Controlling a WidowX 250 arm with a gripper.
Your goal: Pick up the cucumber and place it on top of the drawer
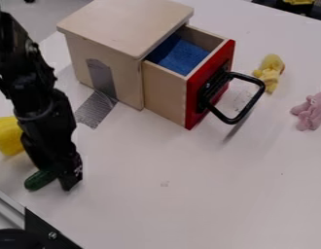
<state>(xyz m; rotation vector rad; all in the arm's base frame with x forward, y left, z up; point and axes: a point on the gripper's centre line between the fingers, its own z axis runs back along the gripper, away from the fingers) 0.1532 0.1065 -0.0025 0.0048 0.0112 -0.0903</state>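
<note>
The arm (43,104) slants down from the upper left, its gripper (64,181) low over the table (169,209) at the cucumber (40,180); open or gripping, I cannot tell.

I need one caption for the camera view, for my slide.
Robot gripper at a green cucumber; behind, an open drawer with red front.
</note>
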